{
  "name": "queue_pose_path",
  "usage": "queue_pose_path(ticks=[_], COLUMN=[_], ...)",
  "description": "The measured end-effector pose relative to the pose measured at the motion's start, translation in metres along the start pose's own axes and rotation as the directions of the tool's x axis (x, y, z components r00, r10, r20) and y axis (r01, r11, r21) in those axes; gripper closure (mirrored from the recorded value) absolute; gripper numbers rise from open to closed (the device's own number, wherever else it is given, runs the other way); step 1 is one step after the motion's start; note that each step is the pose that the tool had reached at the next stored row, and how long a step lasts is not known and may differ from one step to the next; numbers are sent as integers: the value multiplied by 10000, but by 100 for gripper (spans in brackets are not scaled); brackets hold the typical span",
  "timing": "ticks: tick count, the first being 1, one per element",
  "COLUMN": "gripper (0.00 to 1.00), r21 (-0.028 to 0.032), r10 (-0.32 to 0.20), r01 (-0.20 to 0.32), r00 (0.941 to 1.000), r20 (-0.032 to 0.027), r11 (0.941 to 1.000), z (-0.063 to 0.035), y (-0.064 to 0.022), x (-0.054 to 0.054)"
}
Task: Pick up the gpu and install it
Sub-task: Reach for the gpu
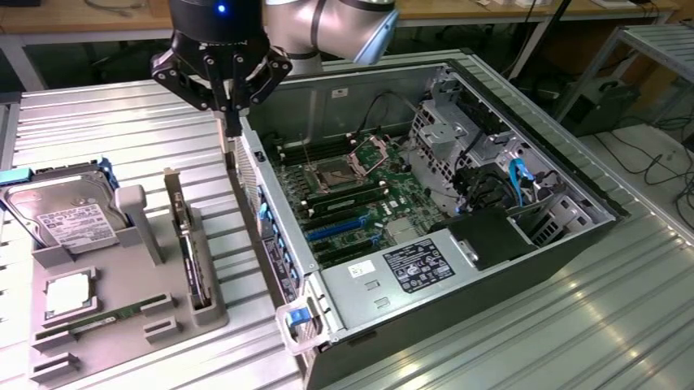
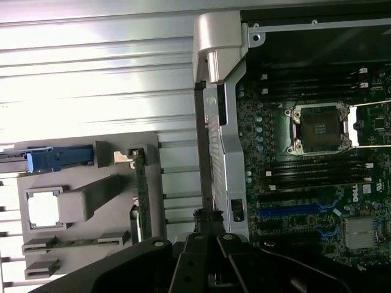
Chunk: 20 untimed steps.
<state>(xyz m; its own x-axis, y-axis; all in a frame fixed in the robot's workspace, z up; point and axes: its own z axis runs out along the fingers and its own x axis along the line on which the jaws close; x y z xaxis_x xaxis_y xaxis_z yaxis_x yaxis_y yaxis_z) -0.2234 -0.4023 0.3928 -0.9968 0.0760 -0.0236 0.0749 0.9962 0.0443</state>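
The gpu (image 1: 188, 240) stands on its long edge in a slot of the grey holder (image 1: 130, 325) on the exterior view's left, its pale bracket at the far end. From the wrist camera the gpu (image 2: 143, 192) is a thin green strip seen edge-on. My gripper (image 1: 229, 130) hangs above the table between the holder and the rear wall of the computer case (image 1: 325, 93), to the right of the gpu and well above it. Its fingers (image 2: 204, 221) are shut together with nothing in them.
The holder also carries a silver hard drive (image 1: 67, 218), a square processor (image 1: 67, 294) and a memory stick (image 1: 109, 314). The open case shows the motherboard (image 1: 358, 191) with blue expansion slots (image 1: 336, 229) and a silver-grey power supply (image 1: 418, 268). Ribbed metal table all around.
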Motion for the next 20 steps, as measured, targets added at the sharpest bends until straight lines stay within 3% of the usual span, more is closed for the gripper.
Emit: queue_pose_path(ticks=[20], gripper=[89], r21=[0], r10=[-1], r01=[1], r00=[10000], r20=[0], r11=[10000], z=[-5], y=[-30], x=[213])
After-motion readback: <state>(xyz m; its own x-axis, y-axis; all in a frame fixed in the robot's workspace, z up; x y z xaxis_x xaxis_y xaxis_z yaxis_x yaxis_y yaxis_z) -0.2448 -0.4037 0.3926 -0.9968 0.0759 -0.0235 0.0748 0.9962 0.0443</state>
